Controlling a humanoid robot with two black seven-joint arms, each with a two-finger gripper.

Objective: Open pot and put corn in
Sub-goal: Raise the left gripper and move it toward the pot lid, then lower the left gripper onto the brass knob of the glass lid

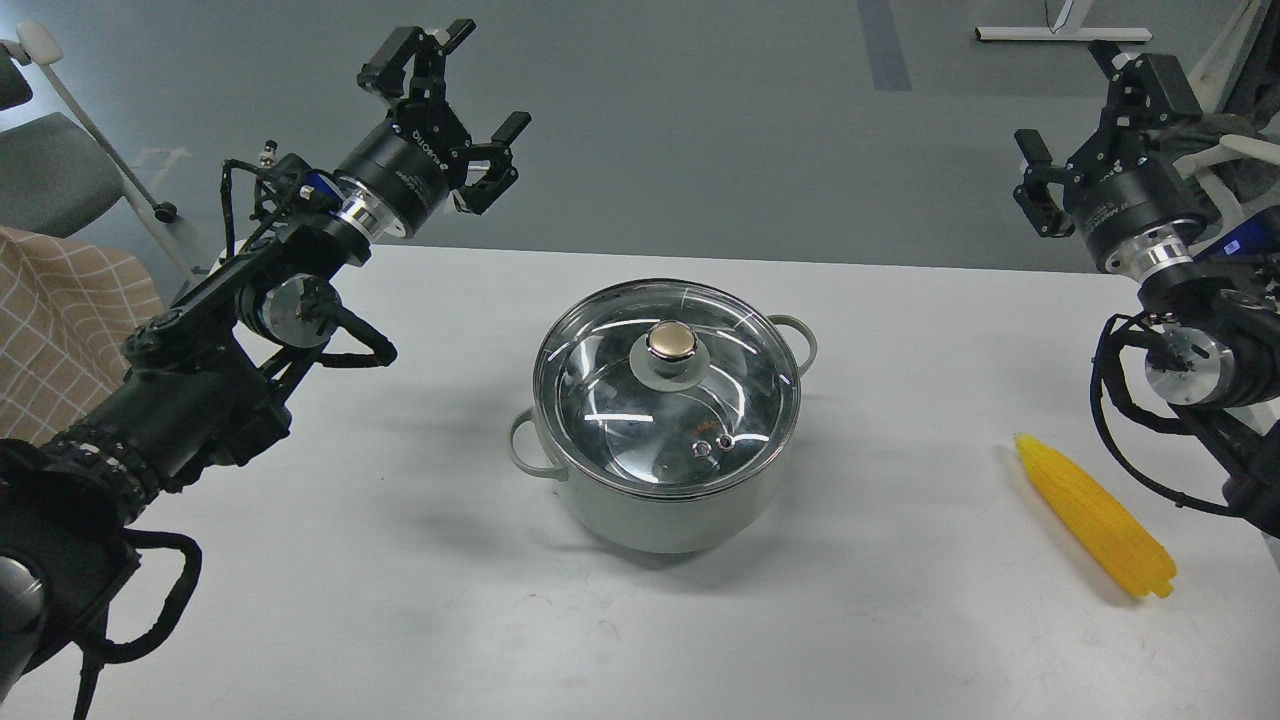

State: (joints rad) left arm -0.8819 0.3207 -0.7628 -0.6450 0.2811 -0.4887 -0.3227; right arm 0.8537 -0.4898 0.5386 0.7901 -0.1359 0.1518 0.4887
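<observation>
The pale grey-green pot [650,515] stands in the middle of the white table [400,600] with its glass lid [610,400] on it; the lid's gold knob [671,340] is at the centre. The yellow corn [1095,517] lies on the table at the right, clear of the pot. My left gripper [455,95] is open and empty, raised above the table's far left edge, well left of the pot. My right gripper [1075,125] is open and empty, raised at the far right, above and behind the corn.
A grey chair [50,165] and a checked cloth [60,320] stand off the table at the left. A white frame base [1060,33] sits on the floor at the top right.
</observation>
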